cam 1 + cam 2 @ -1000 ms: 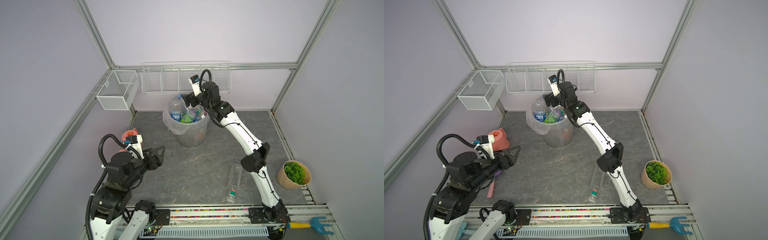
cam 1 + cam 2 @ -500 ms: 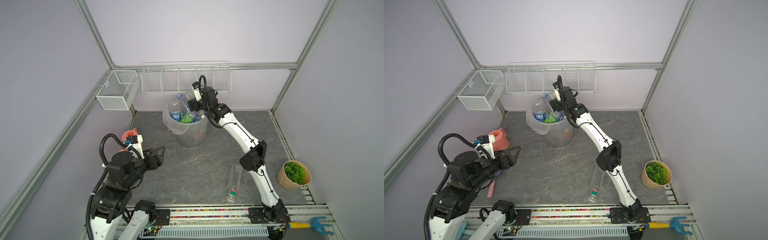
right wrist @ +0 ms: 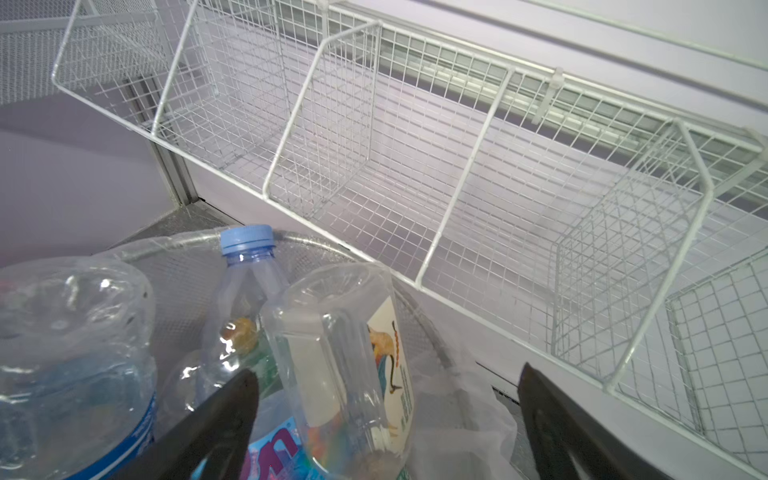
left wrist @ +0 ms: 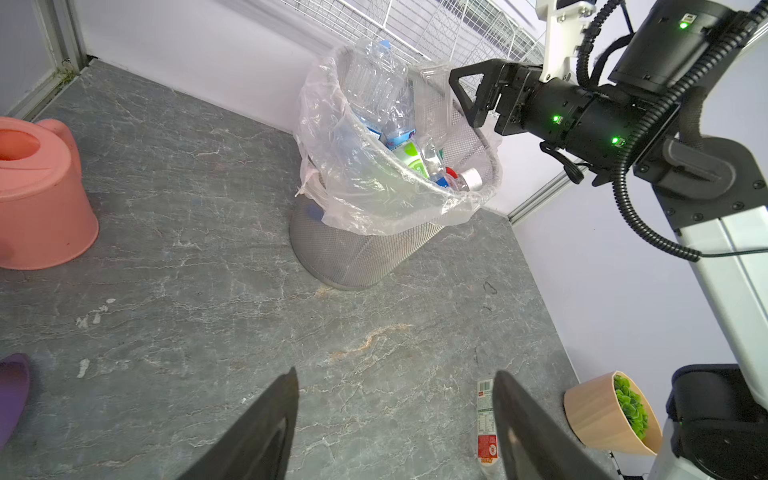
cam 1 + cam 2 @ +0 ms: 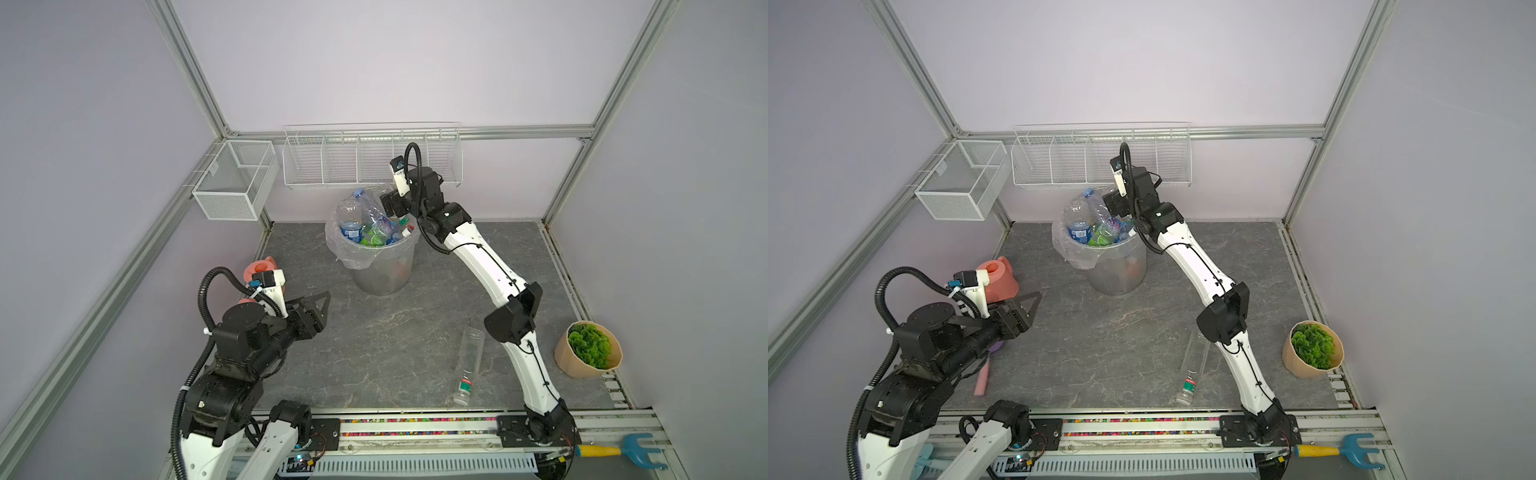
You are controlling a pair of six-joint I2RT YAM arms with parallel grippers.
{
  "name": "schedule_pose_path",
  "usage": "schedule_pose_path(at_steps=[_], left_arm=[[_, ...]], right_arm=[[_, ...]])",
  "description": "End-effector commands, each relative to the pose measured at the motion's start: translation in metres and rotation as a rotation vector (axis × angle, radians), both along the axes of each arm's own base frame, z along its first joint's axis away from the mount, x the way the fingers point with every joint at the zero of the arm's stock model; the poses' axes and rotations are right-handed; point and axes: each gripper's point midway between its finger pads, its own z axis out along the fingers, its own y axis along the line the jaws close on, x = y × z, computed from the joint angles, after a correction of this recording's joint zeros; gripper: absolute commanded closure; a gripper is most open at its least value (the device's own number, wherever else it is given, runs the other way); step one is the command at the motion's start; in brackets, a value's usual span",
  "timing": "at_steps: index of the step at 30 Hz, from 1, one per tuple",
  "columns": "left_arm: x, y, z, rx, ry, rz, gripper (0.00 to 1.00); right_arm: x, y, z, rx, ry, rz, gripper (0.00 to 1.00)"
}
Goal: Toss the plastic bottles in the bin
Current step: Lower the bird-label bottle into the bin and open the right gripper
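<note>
The bin (image 5: 382, 272) (image 5: 1117, 274) (image 4: 357, 257), grey mesh with a clear bag liner, stands at the back and is piled with plastic bottles (image 5: 368, 226) (image 5: 1096, 230) (image 4: 386, 108). My right gripper (image 5: 386, 198) (image 5: 1111, 203) (image 3: 386, 372) hovers open over its far rim. A clear upside-down bottle with a cream label (image 3: 340, 353) stands in the bin between the fingers, with gaps on both sides. Another clear bottle (image 5: 469, 357) (image 5: 1194, 365) (image 4: 485, 415) lies on the floor at front right. My left gripper (image 5: 322, 303) (image 5: 1034, 301) (image 4: 395, 372) hangs open and empty at the left.
A pink watering can (image 5: 259, 270) (image 4: 37, 199) sits behind my left wrist. White wire baskets (image 5: 370, 160) (image 3: 374, 145) hang on the back wall just behind the bin, and one (image 5: 237, 183) hangs at the left. A potted plant (image 5: 588, 349) stands at the right.
My right wrist dipped toward the bin, then lifted a little, and its jaws opened wider. The left arm has stayed still.
</note>
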Motion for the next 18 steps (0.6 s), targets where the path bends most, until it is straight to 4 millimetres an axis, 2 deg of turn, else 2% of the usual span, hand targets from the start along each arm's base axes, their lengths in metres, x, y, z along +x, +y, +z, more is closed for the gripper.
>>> schedule_pose_path(at_steps=[1, 4, 9, 11, 13, 15, 18], left_arm=[[-0.001, 0.002, 0.005, -0.007, -0.004, 0.014, 0.27], [0.000, 0.002, 0.007, -0.010, -0.009, 0.013, 0.27], [0.002, 0.001, 0.016, 0.001, -0.022, 0.010, 0.27], [0.002, 0.001, 0.020, -0.002, -0.026, 0.006, 0.27], [0.001, 0.000, 0.023, -0.007, -0.030, 0.003, 0.27], [0.000, 0.000, 0.025, -0.012, -0.032, 0.004, 0.28], [-0.004, 0.002, 0.026, -0.020, -0.035, 0.007, 0.28]], right_arm=[[0.005, -0.009, -0.020, -0.050, 0.039, -0.026, 0.02], [-0.001, -0.006, -0.011, -0.035, 0.028, 0.000, 0.03], [-0.015, 0.008, 0.038, 0.042, -0.081, 0.046, 0.05], [-0.014, 0.010, 0.049, 0.077, -0.108, 0.044, 0.05], [-0.008, 0.011, 0.051, 0.090, -0.127, 0.036, 0.05], [0.001, 0.014, 0.043, 0.096, -0.133, 0.034, 0.06], [0.016, 0.013, 0.015, 0.086, -0.080, 0.024, 0.06]])
